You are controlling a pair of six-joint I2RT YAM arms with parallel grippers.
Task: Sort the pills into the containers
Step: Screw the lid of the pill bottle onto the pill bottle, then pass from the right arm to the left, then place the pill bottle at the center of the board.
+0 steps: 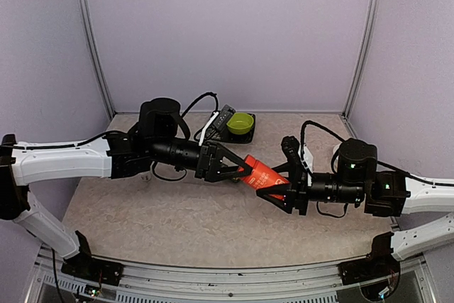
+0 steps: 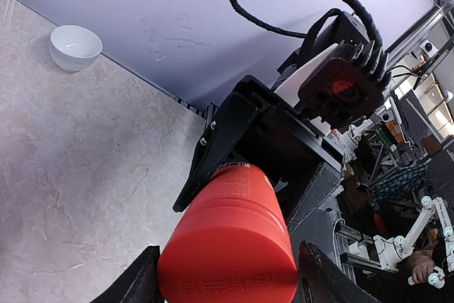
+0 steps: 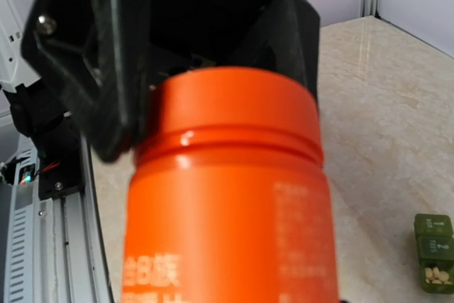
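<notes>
orange bottle [image 1: 264, 174] held off the bench [image 1: 142, 211], left pincer [image 1: 248, 170] closing on its cap [image 3: 234, 101], right pincer [image 1: 281, 193] closed on its body, presumably to unscrew; green containers [image 3: 433, 252] lie on bench nearby, one holding pills [image 3: 434, 274].

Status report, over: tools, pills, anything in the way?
Both on the bottle: left tool closing, right tool shut. Some pills already in containers. Nothing seen blocking containers.
</notes>
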